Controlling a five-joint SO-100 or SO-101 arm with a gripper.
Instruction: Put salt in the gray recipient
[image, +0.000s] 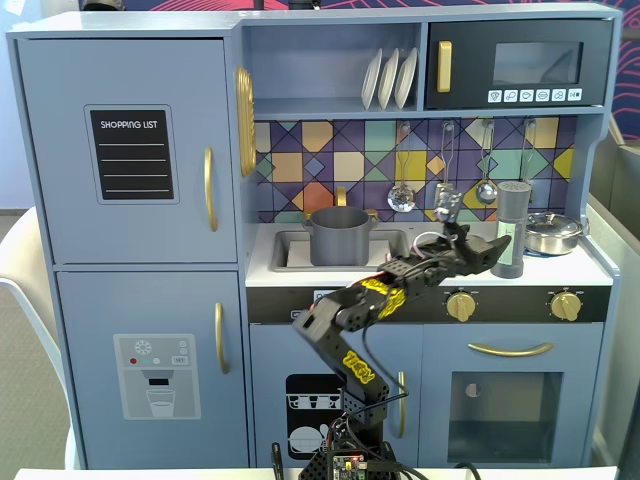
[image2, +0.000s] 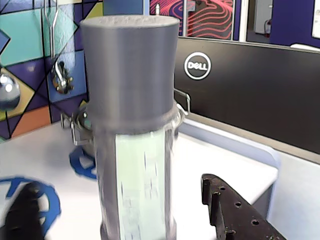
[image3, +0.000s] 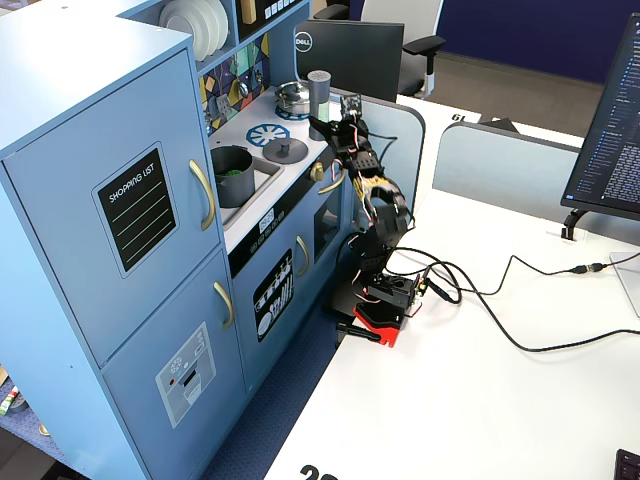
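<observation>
The salt (image: 512, 225) is a tall dark-gray shaker with a lighter cap, standing upright on the counter's right part. In the wrist view the salt (image2: 132, 115) fills the middle, its pale green label facing me. My gripper (image2: 120, 185) is open, with one finger (image2: 235, 212) to the right of the shaker and the other to its left, blurred; a gap shows on both sides. In a fixed view my gripper (image: 498, 246) reaches the shaker's lower half. The gray recipient (image: 340, 235) stands in the sink, left of the arm. In the other fixed view the salt (image3: 319, 92), gripper (image3: 326, 124) and recipient (image3: 232, 174) also show.
A shiny steel pan (image: 552, 232) stands right behind the shaker, near the counter's right wall. A flat gray lid (image3: 279, 150) lies beside the blue burner. Utensils (image: 486, 190) hang on the tiled back wall. A Dell monitor (image2: 240, 90) stands beyond the kitchen's side wall.
</observation>
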